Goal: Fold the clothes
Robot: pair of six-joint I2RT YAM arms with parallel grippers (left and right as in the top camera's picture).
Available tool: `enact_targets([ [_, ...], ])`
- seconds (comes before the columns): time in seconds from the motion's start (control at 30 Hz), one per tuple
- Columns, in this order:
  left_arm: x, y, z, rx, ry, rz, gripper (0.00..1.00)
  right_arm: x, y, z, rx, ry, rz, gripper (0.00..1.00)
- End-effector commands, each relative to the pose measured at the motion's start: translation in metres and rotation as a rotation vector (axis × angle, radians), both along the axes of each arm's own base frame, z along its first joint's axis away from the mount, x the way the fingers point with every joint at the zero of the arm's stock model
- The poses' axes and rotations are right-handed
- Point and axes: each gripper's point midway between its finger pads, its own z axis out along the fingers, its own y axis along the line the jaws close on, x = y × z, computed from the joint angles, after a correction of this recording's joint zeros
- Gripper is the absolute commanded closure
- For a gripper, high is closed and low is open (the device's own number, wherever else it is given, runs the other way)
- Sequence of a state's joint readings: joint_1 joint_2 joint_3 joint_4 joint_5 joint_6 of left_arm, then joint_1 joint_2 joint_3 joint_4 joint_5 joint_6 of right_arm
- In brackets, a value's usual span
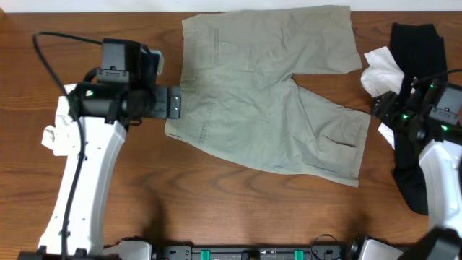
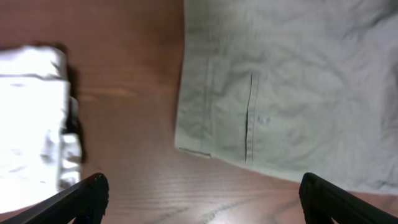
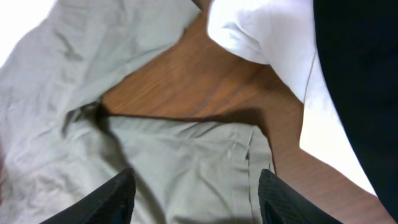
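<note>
The khaki-grey shorts (image 1: 267, 94) lie spread flat across the middle of the table, waistband to the left and both legs pointing right. My left gripper (image 1: 175, 102) hovers at the waistband edge. In the left wrist view it (image 2: 202, 199) is open over bare wood, with the shorts (image 2: 292, 81) just ahead. My right gripper (image 1: 380, 108) is by the lower leg's hem. In the right wrist view it (image 3: 196, 199) stands open over the shorts' cloth (image 3: 186, 162) and holds nothing. A white garment (image 1: 381, 68) and a black garment (image 1: 417, 50) lie at the right.
A white cloth (image 1: 54, 137) lies beside the left arm, also seen as a white cloth (image 2: 31, 118) in the left wrist view. The white garment (image 3: 261, 31) and black garment (image 3: 360, 74) lie close beside the right gripper. The wooden table (image 1: 216, 209) shows bare wood in front.
</note>
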State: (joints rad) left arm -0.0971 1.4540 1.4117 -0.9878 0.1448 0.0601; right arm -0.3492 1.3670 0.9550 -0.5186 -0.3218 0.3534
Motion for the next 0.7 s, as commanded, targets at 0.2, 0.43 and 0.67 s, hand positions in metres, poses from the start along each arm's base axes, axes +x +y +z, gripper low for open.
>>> enact_targets([
  [0.2,-0.003,-0.004,-0.088,-0.007,0.254,-0.001,0.02,-0.028,0.013,0.005,-0.013,0.063,0.07,0.36],
  [0.43,0.014,-0.005,-0.139,0.001,0.33,-0.003,0.02,-0.03,0.014,0.003,-0.009,0.073,0.074,0.35],
  [0.67,0.007,-0.003,-0.177,-0.04,0.453,0.024,0.02,-0.03,0.014,0.003,-0.01,0.073,0.074,0.35],
])
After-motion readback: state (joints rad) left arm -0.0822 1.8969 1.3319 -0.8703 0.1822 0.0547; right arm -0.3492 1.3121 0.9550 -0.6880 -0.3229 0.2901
